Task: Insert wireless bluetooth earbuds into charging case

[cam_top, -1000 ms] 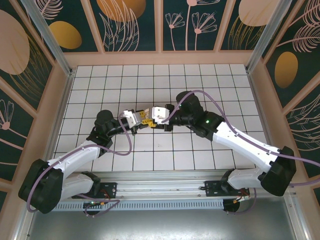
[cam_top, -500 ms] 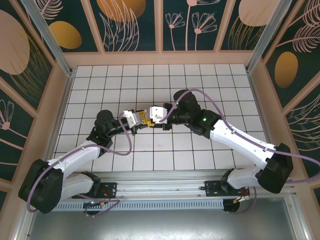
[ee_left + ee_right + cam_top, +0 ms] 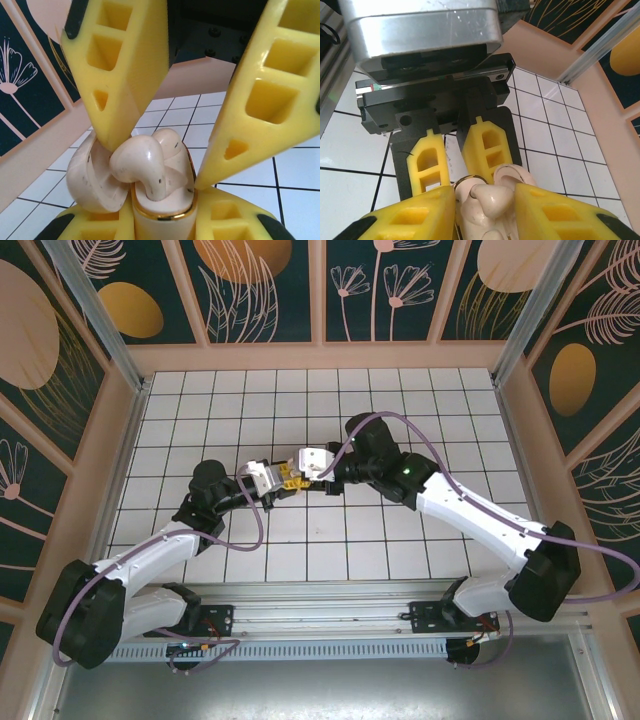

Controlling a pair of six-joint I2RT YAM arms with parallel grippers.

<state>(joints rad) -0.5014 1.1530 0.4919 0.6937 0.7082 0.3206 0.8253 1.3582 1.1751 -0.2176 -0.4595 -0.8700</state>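
The right claw (image 3: 303, 469) has edged toward the upper left of the top view, and its arm's elbow has swung with it. The left claw (image 3: 162, 225) stays at frame centre above the tiled surface (image 3: 400, 540), clamped on the open charging case (image 3: 165, 212). The right claw is partly open, its fingers astride an earbud (image 3: 142, 167) at the case's mouth.

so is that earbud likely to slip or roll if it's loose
Probably slippery: the earbud is glossy and rounded between the right hand's parted fingers. Likely stiff and light, a small hard shell. Loose, it could roll, though its bent shape may stop it.
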